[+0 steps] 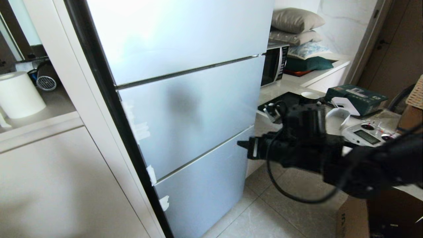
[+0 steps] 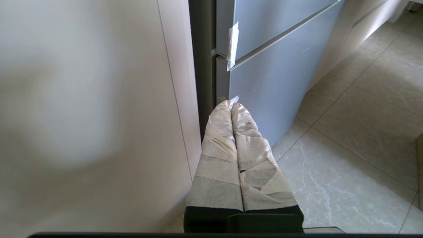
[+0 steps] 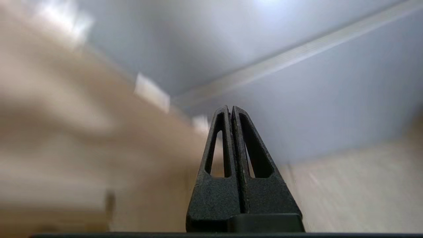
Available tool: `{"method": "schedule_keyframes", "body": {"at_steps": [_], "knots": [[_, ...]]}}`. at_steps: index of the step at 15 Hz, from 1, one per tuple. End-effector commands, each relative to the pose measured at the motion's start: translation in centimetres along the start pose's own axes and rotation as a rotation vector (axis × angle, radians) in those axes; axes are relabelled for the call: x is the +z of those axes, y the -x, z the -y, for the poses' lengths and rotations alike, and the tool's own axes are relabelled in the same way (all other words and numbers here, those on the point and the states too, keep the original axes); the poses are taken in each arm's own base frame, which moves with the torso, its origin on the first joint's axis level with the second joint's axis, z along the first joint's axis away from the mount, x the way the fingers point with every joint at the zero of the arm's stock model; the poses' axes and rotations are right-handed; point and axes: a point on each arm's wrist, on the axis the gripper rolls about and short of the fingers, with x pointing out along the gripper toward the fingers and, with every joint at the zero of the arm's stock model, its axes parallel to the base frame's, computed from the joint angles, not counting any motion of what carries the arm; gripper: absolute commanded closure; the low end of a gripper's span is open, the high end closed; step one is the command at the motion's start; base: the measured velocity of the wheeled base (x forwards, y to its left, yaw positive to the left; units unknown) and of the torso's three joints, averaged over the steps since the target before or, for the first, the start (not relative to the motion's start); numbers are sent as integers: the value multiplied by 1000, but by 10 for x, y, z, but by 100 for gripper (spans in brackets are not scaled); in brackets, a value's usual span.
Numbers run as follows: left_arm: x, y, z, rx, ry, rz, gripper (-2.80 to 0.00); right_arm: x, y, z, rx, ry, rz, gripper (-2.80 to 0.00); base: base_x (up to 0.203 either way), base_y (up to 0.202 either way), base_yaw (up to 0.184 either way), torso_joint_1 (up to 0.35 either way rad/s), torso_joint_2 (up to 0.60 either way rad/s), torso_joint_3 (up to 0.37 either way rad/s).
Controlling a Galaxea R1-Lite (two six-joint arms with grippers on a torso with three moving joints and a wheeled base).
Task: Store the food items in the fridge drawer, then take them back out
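The right arm (image 1: 330,155) was matte black and blocky, built of chunky housings, with a thin black cable (image 1: 290,195) looping loose beneath it. Its tool (image 3: 231,109) ended in two slim black fingers (image 3: 216,148) of rough, grainy plastic, each with a long slot cut through it. The left tool (image 2: 231,105) had black bases too, but its fingers (image 2: 218,158) were wrapped in wrinkled, greyish-white tape, layered and creased.
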Motion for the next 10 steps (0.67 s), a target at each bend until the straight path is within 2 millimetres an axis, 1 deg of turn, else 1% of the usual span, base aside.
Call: {"method": "schedule_keyframes", "body": {"at_steps": [1, 2, 3, 4, 6, 7, 8, 10], "knots": [[0, 0, 0, 1, 0, -2, 0, -1, 108, -21, 26, 66, 108, 0, 0, 0, 0, 0, 0, 0], [0, 0, 0, 1, 0, -2, 0, -11, 135, -21, 4, 80, 132, 0, 0, 0, 0, 0, 0, 0], [0, 0, 0, 1, 0, -2, 0, -27, 164, -16, -32, 89, 150, 0, 0, 0, 0, 0, 0, 0], [0, 0, 0, 1, 0, -2, 0, -46, 190, -7, -84, 94, 170, 0, 0, 0, 0, 0, 0, 0], [0, 0, 0, 1, 0, -2, 0, -67, 238, 9, -197, 103, 286, 0, 0, 0, 0, 0, 0, 0], [0, 0, 0, 1, 0, -2, 0, -81, 258, 15, -274, 121, 338, 0, 0, 0, 0, 0, 0, 0], [0, 0, 0, 1, 0, -2, 0, -97, 273, 19, -342, 153, 362, 0, 0, 0, 0, 0, 0, 0], [0, 0, 0, 1, 0, -2, 0, -128, 294, 21, -422, 217, 386, 0, 0, 0, 0, 0, 0, 0]]}}
